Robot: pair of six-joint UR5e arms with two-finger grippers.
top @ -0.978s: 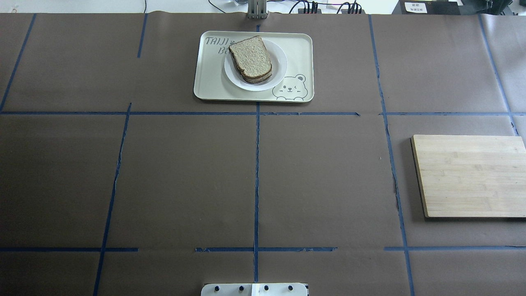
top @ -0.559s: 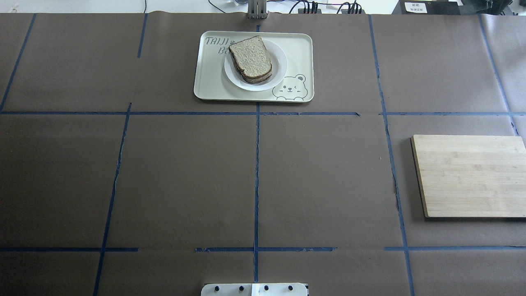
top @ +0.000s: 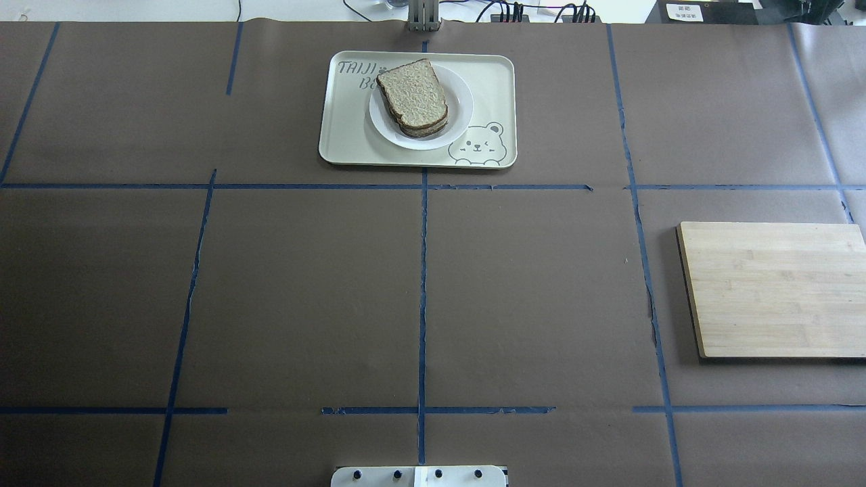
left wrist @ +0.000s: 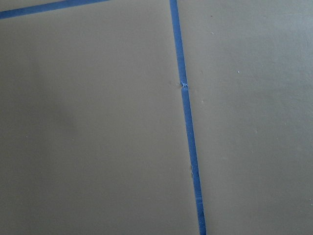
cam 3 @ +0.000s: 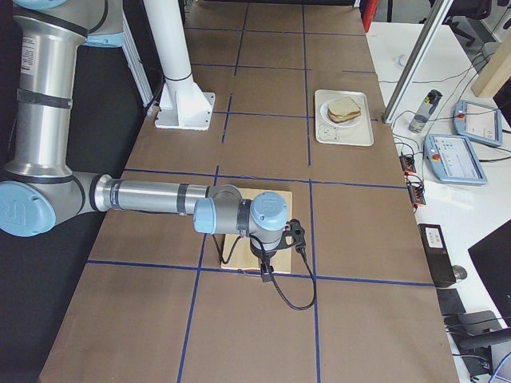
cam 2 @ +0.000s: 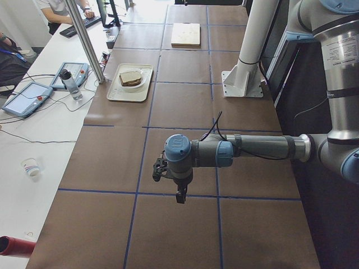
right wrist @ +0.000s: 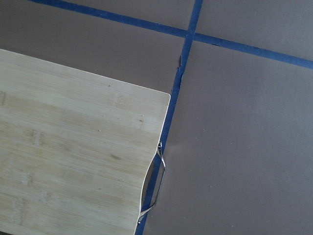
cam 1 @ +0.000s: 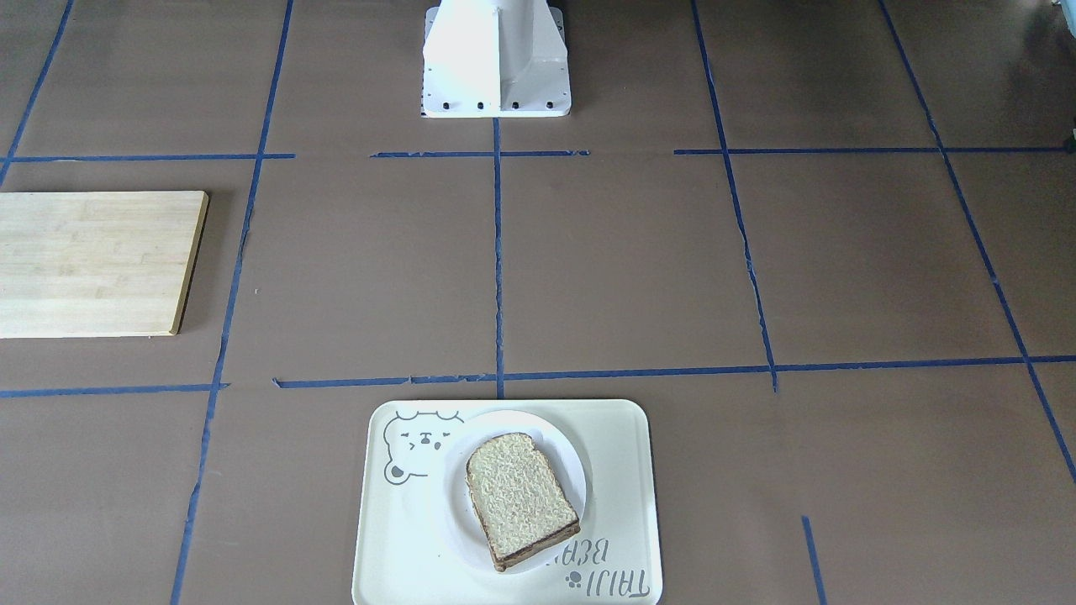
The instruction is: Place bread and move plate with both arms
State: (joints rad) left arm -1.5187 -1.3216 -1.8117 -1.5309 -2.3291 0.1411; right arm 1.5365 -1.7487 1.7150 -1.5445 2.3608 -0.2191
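The bread (top: 413,95) lies as the top slice of a small stack on the white plate (top: 462,111). The plate sits on a cream bear tray (top: 494,81) at the table's far middle, and both also show in the front view: bread (cam 1: 519,496), plate (cam 1: 565,458). My left gripper (cam 2: 179,193) hangs over bare paper near the table's left end. My right gripper (cam 3: 267,267) hangs by the cutting board. Both show only in the side views, so I cannot tell whether they are open or shut. Both are far from the bread.
A bamboo cutting board (top: 771,291) lies at the right; its corner fills the lower left of the right wrist view (right wrist: 73,161). The white pedestal (cam 1: 496,50) stands at the robot's edge. Blue tape lines cross the brown paper. Operators' tablets and a bottle (cam 2: 70,84) lie beyond the far edge.
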